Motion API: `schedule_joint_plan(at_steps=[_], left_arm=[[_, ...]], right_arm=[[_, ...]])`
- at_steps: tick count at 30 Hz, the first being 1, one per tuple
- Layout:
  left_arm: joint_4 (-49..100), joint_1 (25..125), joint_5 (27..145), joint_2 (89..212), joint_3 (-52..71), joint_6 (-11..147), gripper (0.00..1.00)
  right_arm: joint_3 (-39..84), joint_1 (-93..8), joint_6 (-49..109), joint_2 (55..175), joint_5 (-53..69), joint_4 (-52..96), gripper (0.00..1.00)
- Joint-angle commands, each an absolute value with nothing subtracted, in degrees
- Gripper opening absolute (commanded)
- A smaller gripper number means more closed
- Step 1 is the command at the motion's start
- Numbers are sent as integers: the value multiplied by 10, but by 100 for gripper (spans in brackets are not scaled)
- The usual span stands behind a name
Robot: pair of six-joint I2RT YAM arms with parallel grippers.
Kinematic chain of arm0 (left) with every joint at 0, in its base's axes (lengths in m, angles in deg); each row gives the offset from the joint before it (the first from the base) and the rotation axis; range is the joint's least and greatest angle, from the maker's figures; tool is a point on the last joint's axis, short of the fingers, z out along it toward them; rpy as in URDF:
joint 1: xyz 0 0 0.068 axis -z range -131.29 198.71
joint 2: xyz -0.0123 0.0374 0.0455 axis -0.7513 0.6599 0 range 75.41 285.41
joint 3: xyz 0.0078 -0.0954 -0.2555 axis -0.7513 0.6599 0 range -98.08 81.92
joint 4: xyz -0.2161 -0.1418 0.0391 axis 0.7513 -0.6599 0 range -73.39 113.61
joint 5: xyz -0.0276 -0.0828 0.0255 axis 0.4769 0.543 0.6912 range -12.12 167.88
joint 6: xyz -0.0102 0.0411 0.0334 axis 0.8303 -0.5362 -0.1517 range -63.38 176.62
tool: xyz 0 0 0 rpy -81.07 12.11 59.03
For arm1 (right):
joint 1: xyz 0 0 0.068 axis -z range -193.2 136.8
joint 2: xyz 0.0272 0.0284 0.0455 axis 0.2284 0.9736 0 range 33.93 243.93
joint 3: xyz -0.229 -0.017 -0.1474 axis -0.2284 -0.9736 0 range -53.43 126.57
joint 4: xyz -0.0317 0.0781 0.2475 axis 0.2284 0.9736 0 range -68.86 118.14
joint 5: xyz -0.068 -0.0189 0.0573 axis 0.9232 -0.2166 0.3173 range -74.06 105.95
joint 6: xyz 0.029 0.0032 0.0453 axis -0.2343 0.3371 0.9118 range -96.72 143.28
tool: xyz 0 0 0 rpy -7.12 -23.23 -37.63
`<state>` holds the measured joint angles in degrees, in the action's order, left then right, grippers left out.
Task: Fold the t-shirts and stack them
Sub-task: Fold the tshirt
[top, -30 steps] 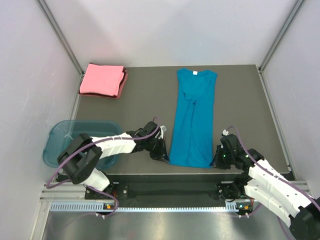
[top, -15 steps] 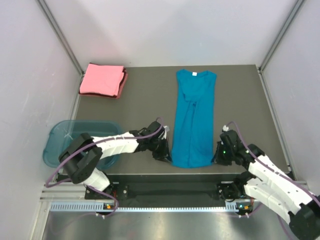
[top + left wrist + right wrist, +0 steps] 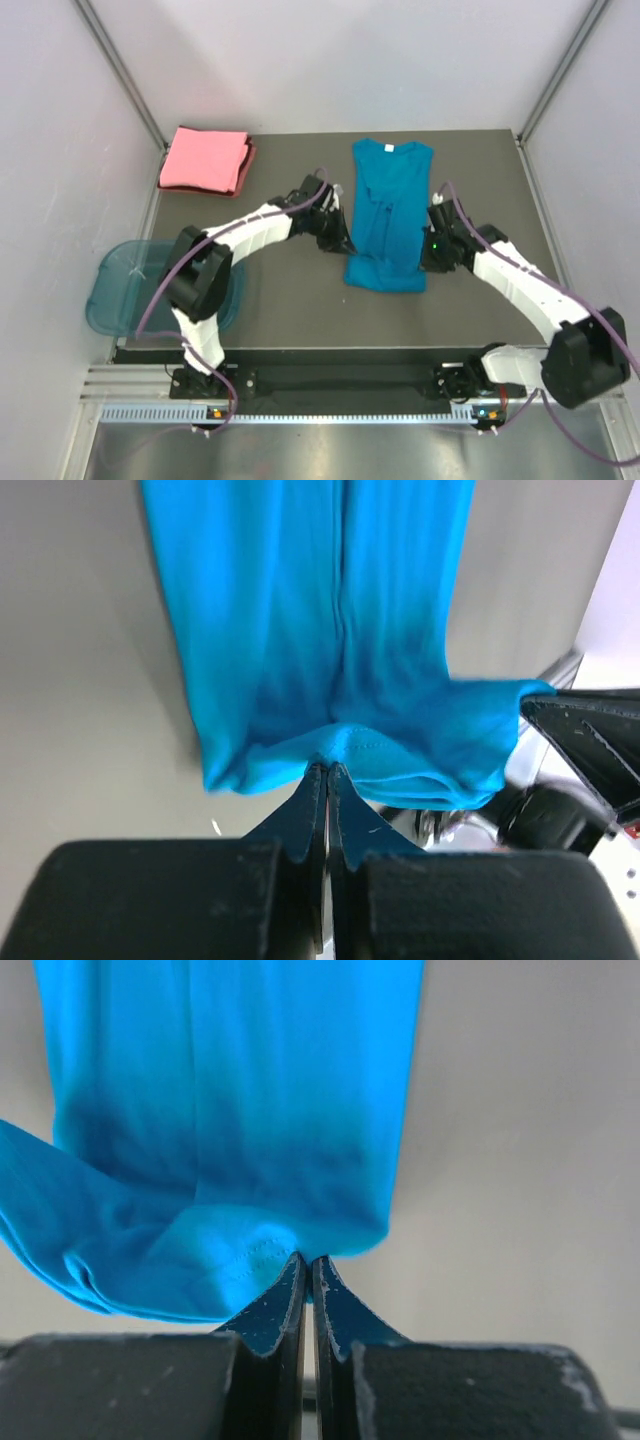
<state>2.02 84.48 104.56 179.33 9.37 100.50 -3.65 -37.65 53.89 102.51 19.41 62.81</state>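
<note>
The teal-blue t-shirt (image 3: 388, 210) lies lengthwise in the middle of the table, folded into a narrow strip, its white neck label at the far end. Its hem is lifted and carried back over the body. My left gripper (image 3: 343, 243) is shut on the hem's left corner, seen in the left wrist view (image 3: 328, 765). My right gripper (image 3: 428, 250) is shut on the hem's right corner, seen in the right wrist view (image 3: 307, 1260). The salmon-pink t-shirt (image 3: 206, 160) lies folded at the far left corner.
A translucent blue plastic tub (image 3: 120, 287) stands on the table's front left corner. Metal frame posts rise at the far corners. The dark table (image 3: 290, 310) ends at a rail in front.
Both grippers have moved away from the near edge toward the far side, lifting the teal shirt's hem and carrying it over the lower body. The pink shirt has not moved.
</note>
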Motion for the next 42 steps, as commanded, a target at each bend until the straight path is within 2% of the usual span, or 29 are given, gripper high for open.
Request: schedule_joint_plan(at_steps=[1, 14, 20, 27, 37, 42], left_arm=[[-20, 808, 1068, 1858, 16, 964, 0], [-21, 743, 1095, 2035, -264, 941, 0], [85, 711, 1169, 2100, -295, 991, 0], [129, 699, 1201, 2149, -330, 1014, 0], [250, 698, 1216, 2160, -329, 1038, 0], [266, 695, 1205, 2189, -350, 1068, 0]], right_arm=[[23, -329, 483, 1069, 189, 596, 0], [228, -229, 428, 1294, 149, 577, 0], [307, -197, 422, 1381, 104, 558, 1], [349, -190, 420, 1427, 82, 544, 2], [374, -176, 409, 1457, 69, 518, 2], [393, -162, 413, 1486, 56, 515, 4]])
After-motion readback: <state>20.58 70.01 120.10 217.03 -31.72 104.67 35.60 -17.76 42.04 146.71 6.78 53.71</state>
